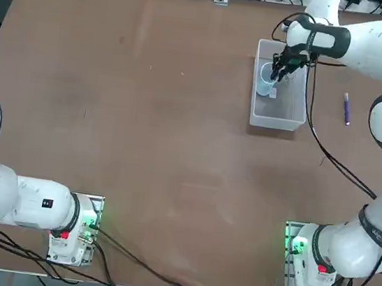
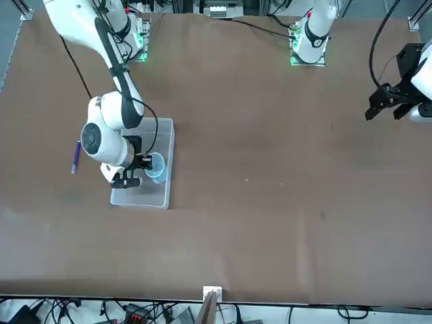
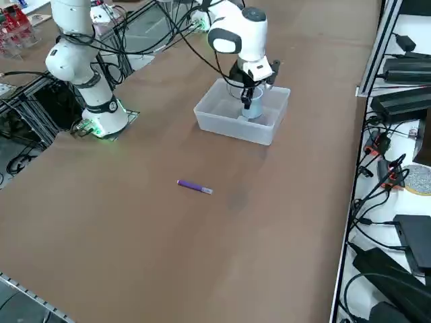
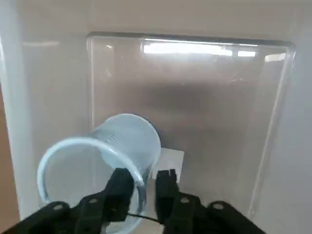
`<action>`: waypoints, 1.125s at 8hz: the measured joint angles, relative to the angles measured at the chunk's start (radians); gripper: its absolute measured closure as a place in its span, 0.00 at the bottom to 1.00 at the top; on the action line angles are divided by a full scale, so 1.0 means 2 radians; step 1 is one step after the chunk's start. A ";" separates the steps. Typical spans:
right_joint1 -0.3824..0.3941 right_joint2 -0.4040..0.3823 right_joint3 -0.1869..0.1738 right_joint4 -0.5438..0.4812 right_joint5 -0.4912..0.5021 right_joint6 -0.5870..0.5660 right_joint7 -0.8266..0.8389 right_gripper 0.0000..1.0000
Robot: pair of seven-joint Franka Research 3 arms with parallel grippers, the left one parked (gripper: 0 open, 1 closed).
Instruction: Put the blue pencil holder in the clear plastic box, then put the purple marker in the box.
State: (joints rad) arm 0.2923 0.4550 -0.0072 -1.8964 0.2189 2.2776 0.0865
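Light-blue and see-through-ish, the blue pencil holder (image 4: pixel 105 161) sits inside the clear plastic box (image 1: pixel 277 117), tilted so its round rim faces the wrist camera and you can see the pale inside. The right gripper (image 4: pixel 145 187) is down in the box right at the cup, its two black fingers (image 4: pixel 118 187) straddling the cup's rim wall with a narrow gap, so barely parted. The purple marker (image 3: pixel 194 187) lies flat on the brown table (image 1: pixel 144 123), well apart from the gripper, outside the box
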 joint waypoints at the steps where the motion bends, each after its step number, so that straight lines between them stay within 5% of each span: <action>1: 0.000 0.000 0.000 0.000 0.000 0.001 0.000 0.45; 4: -0.001 -0.010 -0.008 0.018 0.000 -0.009 0.000 0.00; 9: -0.063 -0.100 -0.081 0.040 -0.029 -0.134 -0.060 0.02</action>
State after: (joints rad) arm 0.1658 0.2558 -0.1700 -1.8164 0.1605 2.0100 -0.0332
